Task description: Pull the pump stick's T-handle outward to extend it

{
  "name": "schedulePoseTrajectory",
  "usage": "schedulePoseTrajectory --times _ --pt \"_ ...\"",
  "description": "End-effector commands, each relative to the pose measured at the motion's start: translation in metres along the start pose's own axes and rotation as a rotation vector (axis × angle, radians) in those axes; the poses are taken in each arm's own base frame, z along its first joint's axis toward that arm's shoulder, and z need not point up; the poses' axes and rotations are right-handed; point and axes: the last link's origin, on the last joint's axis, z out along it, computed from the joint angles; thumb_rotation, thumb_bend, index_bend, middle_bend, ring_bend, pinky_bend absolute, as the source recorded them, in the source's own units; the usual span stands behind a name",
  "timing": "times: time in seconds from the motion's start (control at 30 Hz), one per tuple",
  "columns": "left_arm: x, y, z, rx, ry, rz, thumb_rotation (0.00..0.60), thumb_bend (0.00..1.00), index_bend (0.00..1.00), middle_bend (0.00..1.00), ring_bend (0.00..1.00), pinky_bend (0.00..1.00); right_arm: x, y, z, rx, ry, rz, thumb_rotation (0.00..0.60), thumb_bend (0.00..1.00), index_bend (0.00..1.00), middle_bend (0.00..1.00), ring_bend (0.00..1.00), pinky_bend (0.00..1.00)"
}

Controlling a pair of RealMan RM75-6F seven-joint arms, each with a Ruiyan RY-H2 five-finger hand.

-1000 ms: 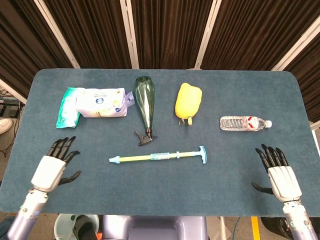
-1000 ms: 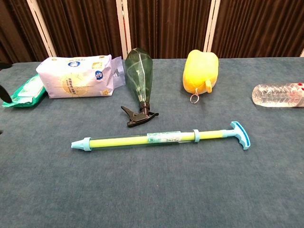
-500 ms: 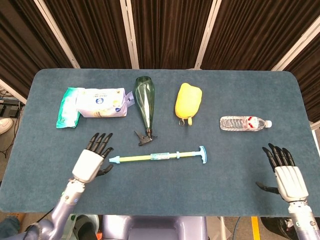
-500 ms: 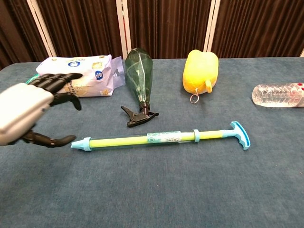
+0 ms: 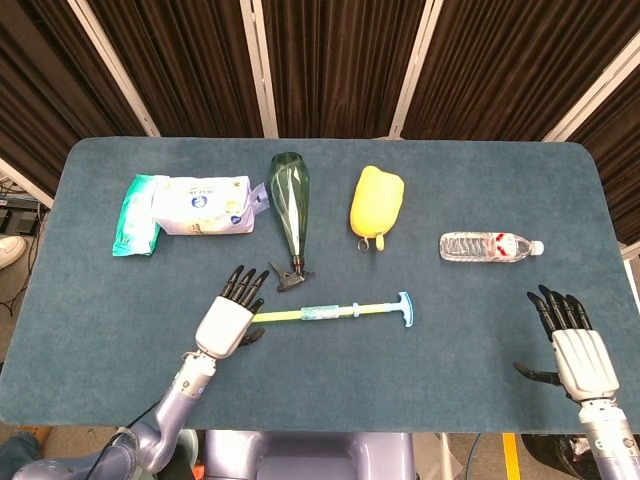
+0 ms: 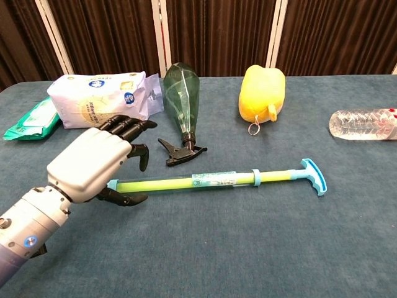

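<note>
Near the middle of the blue table (image 5: 90,350) lies the pump stick (image 5: 330,311), lengthwise across it, its T-handle (image 5: 405,309) at the right end and a light-blue collar (image 6: 255,178) on the shaft short of that handle. Over the stick's other end sits the left robot hand (image 5: 226,320), fingers apart and curved above the tip, thumb below it; nothing is clamped, and neither view settles whether a fingertip touches the stick. Just behind that end lies a green spray bottle (image 5: 289,210) on its side, its black trigger (image 5: 285,273) pointing toward the stick and close to the left robot hand's fingers (image 5: 243,286). Farther back and left are a white wipes pack (image 5: 201,205) and a green packet (image 5: 134,217) touching it. A yellow pouch (image 5: 376,200) with a metal ring lies behind the stick's right half, and a clear water bottle (image 5: 490,246) lies on its side well to the right. Beyond the T-handle the cloth is open out to the right robot hand (image 5: 574,347), which hovers near the table's front right corner, fingers spread, holding nothing. Open cloth also runs along the front edge, before the stick. Only the head view shows the right robot hand and the table's full outline; the chest view cuts off the water bottle at its right border but shows the left robot hand's thumb (image 6: 124,197) low beside the stick's tip.
</note>
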Motion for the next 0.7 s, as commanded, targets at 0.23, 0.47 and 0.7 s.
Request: schedulePoseTrajectory --times 0.23,0.47,0.7 --pt "-0.008 -0.005 0.010 0.001 0.000 0.041 0.600 0.18 0.51 0.09 0.07 0.08 0.002 0.004 0.000 -0.022 0.007 0.000 0.600 0.07 0.00 0.00 0.00 0.00" --pt "-0.013 -0.009 0.014 0.004 -0.018 0.061 0.600 0.26 0.53 0.10 0.07 0.08 0.002 0.006 0.001 -0.048 0.002 -0.015 0.600 0.07 0.00 0.00 0.00 0.00" --pt "-0.021 -0.014 0.014 0.023 -0.079 0.078 0.600 0.30 0.51 0.11 0.07 0.08 0.004 0.008 0.003 -0.058 0.013 -0.015 0.600 0.07 0.00 0.00 0.00 0.00"
